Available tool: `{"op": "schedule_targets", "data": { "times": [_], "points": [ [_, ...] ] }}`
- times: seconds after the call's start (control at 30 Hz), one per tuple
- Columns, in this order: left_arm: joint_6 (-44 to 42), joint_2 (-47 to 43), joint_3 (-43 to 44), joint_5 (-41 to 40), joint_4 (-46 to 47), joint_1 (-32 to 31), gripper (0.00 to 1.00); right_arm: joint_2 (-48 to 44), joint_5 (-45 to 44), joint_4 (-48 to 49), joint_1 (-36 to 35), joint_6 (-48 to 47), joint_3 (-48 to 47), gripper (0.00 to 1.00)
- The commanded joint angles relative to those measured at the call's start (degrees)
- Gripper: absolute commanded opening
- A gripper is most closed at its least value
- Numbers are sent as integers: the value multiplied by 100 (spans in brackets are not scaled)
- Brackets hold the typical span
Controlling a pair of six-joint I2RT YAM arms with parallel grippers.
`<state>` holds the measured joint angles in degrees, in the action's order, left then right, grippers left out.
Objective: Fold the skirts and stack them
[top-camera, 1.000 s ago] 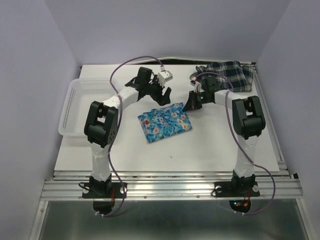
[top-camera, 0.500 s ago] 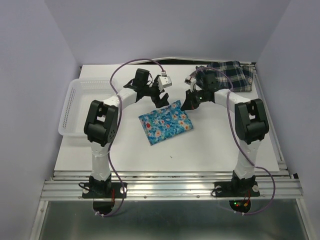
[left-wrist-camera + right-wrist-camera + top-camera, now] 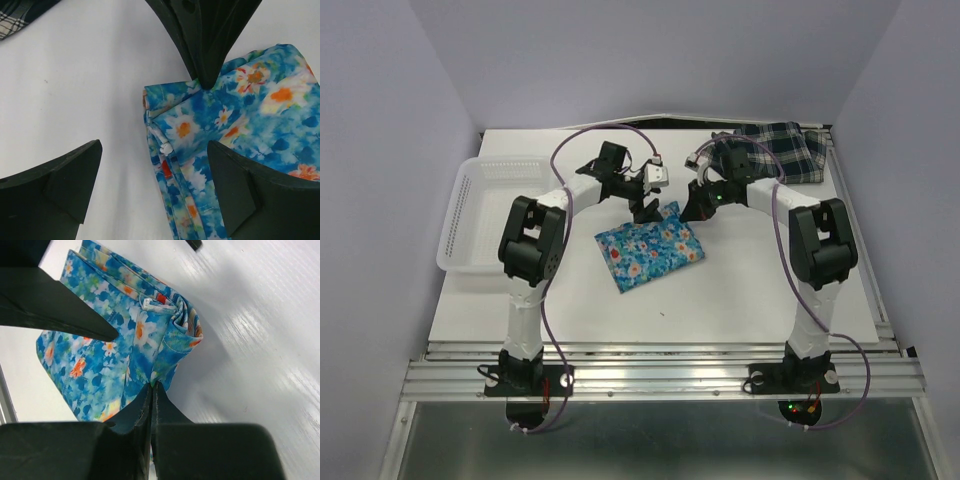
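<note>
On the table (image 3: 740,300): floral skirt (image 3: 650,250) lying folded at mid-table, a gripper at each side of its far edge.
Basket (image 3: 460,225) is set at the left edge. Left gripper (image 3: 154,147) is held wide open, straddling the floral skirt's far corner, nothing gripped. Right gripper (image 3: 152,386) is pressed shut on that skirt's far edge. Plaid skirt (image 3: 785,150) is heaped in the far right corner, well apart.

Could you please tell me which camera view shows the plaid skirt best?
The top external view: the plaid skirt lies bunched at the far right of the table, nearly whole in view. The left wrist view catches only a sliver of it; the right wrist view shows none.
</note>
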<state>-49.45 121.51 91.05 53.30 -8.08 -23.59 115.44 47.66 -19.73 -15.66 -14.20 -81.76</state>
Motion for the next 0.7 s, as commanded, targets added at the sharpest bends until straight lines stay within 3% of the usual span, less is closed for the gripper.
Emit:
{"op": "schedule_targets", "data": {
  "times": [0.0, 0.3, 0.4, 0.5, 0.57, 0.67],
  "points": [
    [-65, 126, 484, 462, -203, -57, 98, -478, 244, 83, -95, -57, -139, 1],
    [-240, 522, 880, 963, -748, -119, 88, -540, 262, 56, -209, -101, -253, 1],
    [-424, 575, 976, 1077, -985, -119, 79, -557, 253, 30, -209, -101, -271, 1],
    [-617, 601, 1020, 1244, -1222, -119, 60, -540, 235, 39, -262, -75, -288, 1],
    [-741, 584, 994, 1349, -1336, -119, 36, -531, 183, 83, -262, -22, -306, 1],
    [-952, 505, 837, 1341, -1398, -110, 10, -505, -2, 170, -262, 250, -297, 18]
  ]
}}
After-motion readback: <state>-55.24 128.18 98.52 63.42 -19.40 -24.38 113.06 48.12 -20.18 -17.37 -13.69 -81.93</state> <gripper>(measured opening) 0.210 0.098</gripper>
